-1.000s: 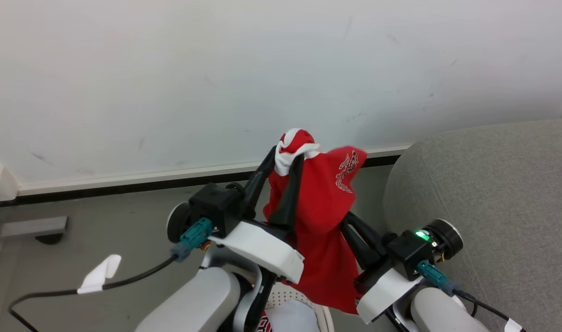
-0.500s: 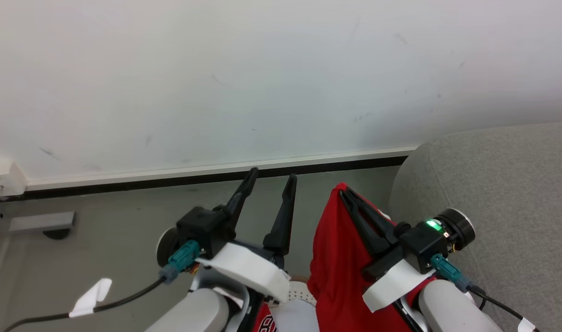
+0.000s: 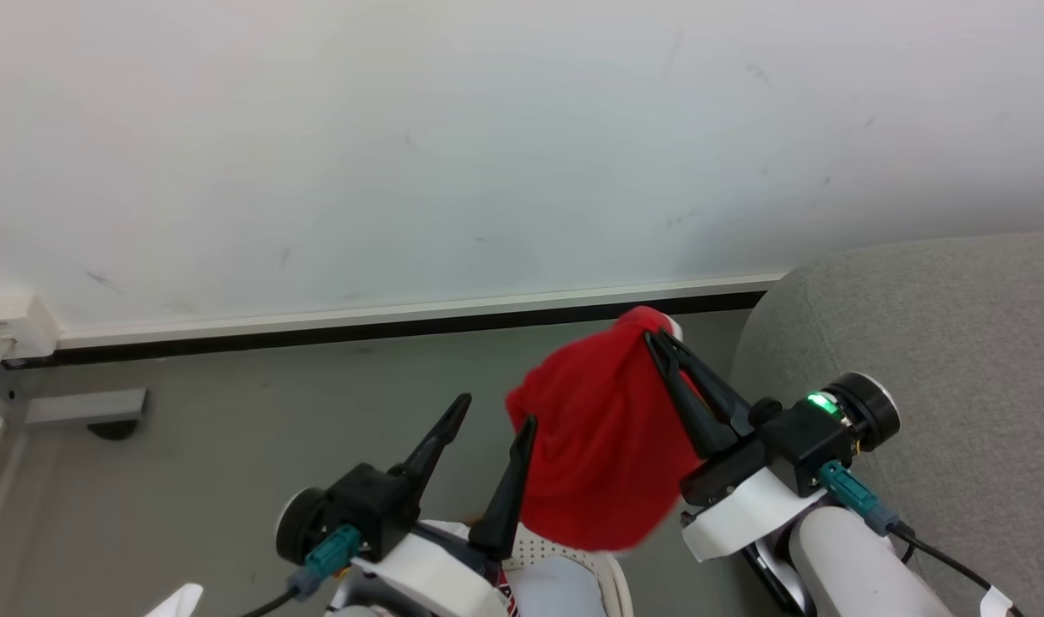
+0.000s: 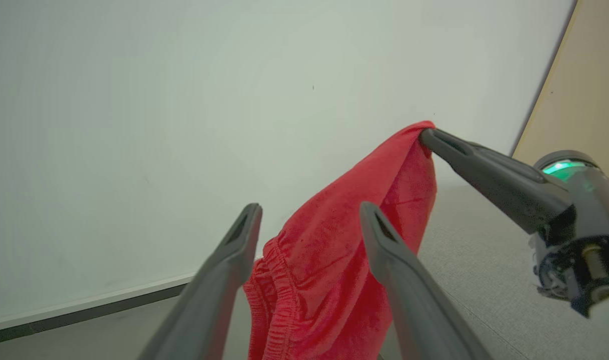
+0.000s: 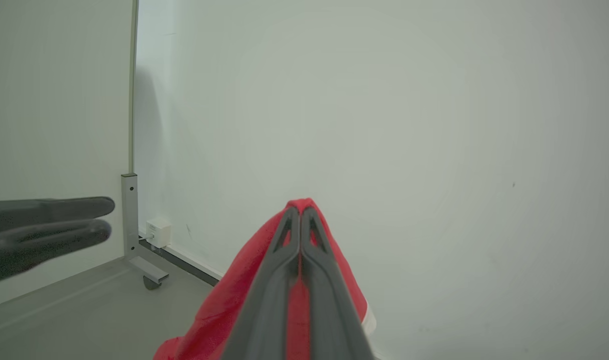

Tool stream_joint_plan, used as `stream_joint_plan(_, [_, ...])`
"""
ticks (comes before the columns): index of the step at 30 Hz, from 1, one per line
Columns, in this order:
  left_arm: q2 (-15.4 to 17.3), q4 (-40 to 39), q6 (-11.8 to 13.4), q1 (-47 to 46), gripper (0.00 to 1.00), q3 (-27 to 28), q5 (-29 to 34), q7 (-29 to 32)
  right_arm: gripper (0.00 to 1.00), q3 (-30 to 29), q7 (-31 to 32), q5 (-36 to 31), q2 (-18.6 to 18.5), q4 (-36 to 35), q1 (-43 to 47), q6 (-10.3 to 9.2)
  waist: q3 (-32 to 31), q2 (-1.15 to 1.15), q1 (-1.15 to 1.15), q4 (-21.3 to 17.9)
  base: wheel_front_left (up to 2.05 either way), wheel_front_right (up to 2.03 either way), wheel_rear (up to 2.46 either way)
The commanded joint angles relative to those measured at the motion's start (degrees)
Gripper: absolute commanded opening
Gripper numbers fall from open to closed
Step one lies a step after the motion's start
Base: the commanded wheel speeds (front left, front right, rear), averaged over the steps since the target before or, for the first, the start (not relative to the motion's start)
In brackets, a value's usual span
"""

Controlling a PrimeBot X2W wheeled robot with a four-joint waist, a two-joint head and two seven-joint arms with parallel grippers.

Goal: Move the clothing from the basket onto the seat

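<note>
The red fabric sports garment (image 3: 591, 446) hangs in the air from the right fingers (image 3: 659, 344), which are pressed together on one small fold at its top edge; it is above the oval white perforated plastic basket (image 3: 609, 576) and left of the large light-grey woven upholstered seat (image 3: 916, 326), not yet on it. With so little cloth in the pinch, a quick swing to the right could probably pull the fold free and drop the garment on the grey floor (image 3: 231, 428) or back into the basket. The loose lower hem could also catch on the basket rim, or drape over the left fingers (image 3: 522, 446), which stand apart and empty just left of the cloth. The hem might also drag on the seat's rounded near edge unless it is carried high enough.

One second ago both pairs of fingers held the garment, the left on a white-trimmed bunch. Half a second ago the left pair had let go and the cloth hung almost straight down. Now the left fingers sit lower and nearer, and the cloth billows out to the left.
</note>
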Motion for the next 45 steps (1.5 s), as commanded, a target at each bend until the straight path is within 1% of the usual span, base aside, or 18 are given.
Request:
stream_joint_plan(1, [0.51, 0.49, -0.53, 1.02, 1.00, 0.10, 0.51, -0.30, 0.00, -0.33, 0.01, -0.39, -0.05, -0.60, -0.83, -0.12, -0.04, 0.00, 0.00, -0.28, 0.00, 0.00, 0.00])
stream_joint_plan(3, [0.52, 1.16, -1.37, 1.54, 1.00, 0.06, 0.80, -0.42, 0.00, -0.58, 0.01, -0.62, -0.06, -1.04, -0.92, -0.12, -0.03, 0.00, 0.00, -0.77, 0.00, 0.00, 0.00])
stream_joint_plan(7, [0.24, 1.95, -2.26, 2.63, 1.00, 0.68, 1.17, -0.40, 0.00, -1.00, 0.01, -1.33, -0.05, -2.25, -0.83, -0.12, -0.05, 0.00, 0.00, -2.37, 0.00, 0.00, 0.00])
stream_joint_plan(13, [-0.20, 2.23, -3.34, 3.40, 1.00, 1.71, 2.17, -0.44, 0.00, -1.35, 0.01, -1.79, -0.05, -4.02, -0.08, -0.12, 0.26, 0.00, 0.00, -6.06, 0.00, 0.00, 0.00])
stream_joint_plan(19, [-0.92, 2.35, -4.28, 3.51, 1.00, 2.60, 3.32, -0.45, 0.00, -1.80, 0.01, -2.15, -0.06, -5.09, -0.25, -0.12, 0.84, 0.00, 0.00, -11.32, 0.00, 0.00, 0.00])
stream_joint_plan(24, [-1.49, 2.76, -5.14, 3.04, 1.00, 2.80, 3.79, -0.46, 0.00, -2.34, 0.01, -2.51, -0.05, -5.37, -0.23, -0.12, 1.64, 0.00, 0.00, -16.58, 0.00, 0.00, 0.00])
stream_joint_plan(28, [-2.10, 3.27, -6.15, 2.46, 1.00, 2.21, 4.44, -0.46, 0.00, -3.34, 0.01, -2.83, -0.05, -5.66, 0.38, -0.12, 2.25, 0.00, 0.00, -20.71, 0.00, 0.00, 0.00])
stream_joint_plan(33, [-3.44, 3.74, -7.23, 1.53, 1.00, 0.94, 5.23, -0.46, 0.00, -5.01, 0.01, -4.06, -0.03, -6.74, 1.61, -0.13, 2.85, 0.00, 0.00, -24.73, 0.00, 0.00, 0.00])
stream_joint_plan(39, [-4.71, 4.34, -8.15, 0.16, 1.00, -0.43, 5.85, -0.47, 0.00, -7.48, 0.02, -5.02, -0.02, -8.50, 3.25, -0.12, 3.69, 0.00, 0.00, -27.33, 0.00, 0.00, 0.00])
stream_joint_plan(45, [-5.26, 4.54, -8.69, -1.71, 1.00, -1.32, 6.63, 0.11, 0.00, -10.02, 0.01, -5.02, -0.02, -10.05, 3.57, -0.13, 5.55, 0.00, 0.00, -27.44, 0.00, 0.00, 0.00])
